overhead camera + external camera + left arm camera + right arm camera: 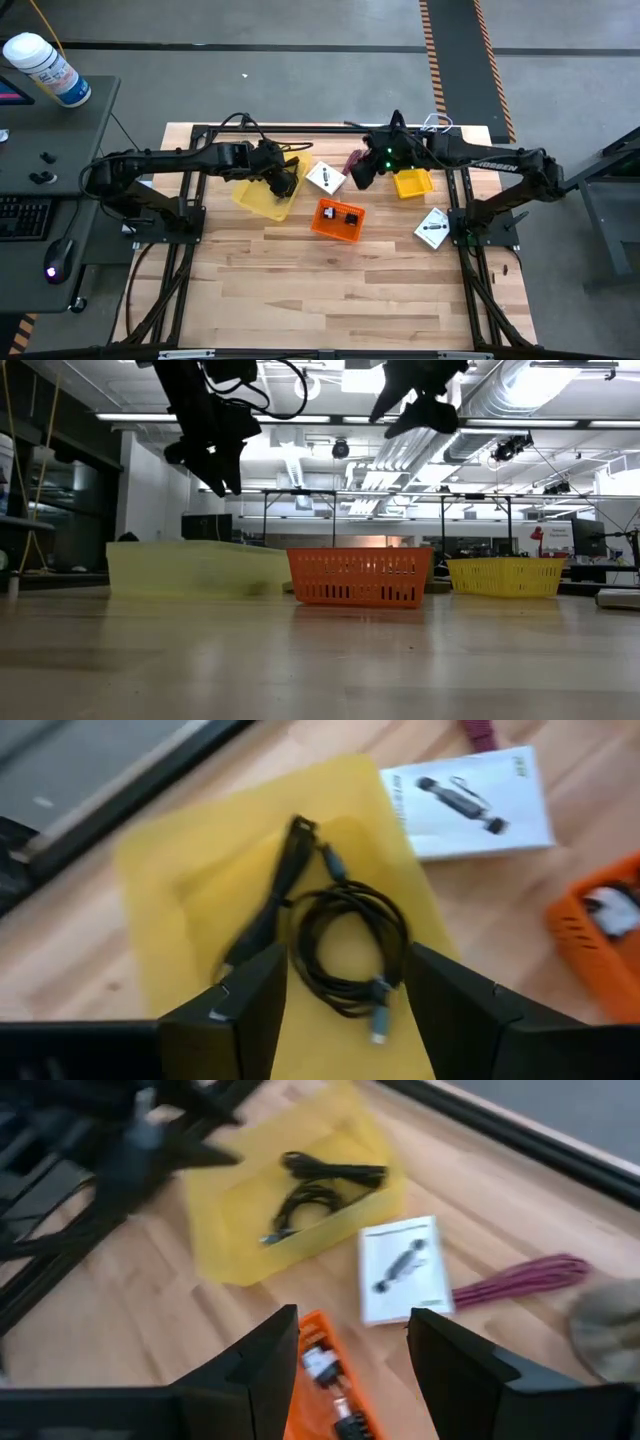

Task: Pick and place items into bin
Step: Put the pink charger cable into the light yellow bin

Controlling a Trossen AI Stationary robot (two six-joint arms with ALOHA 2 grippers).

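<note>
Left gripper (345,1010) hangs over the pale yellow bin (268,190), jaws parted and empty; we judge it has let go, since the black cables (335,935) lie coiled inside, one straight run lengthwise along the bin. Right gripper (345,1365) hovers spread, holding nothing, above the orange basket (337,220) and white card (403,1270).

Black cables (335,935) coiled in yellow bin (170,870)
</note>
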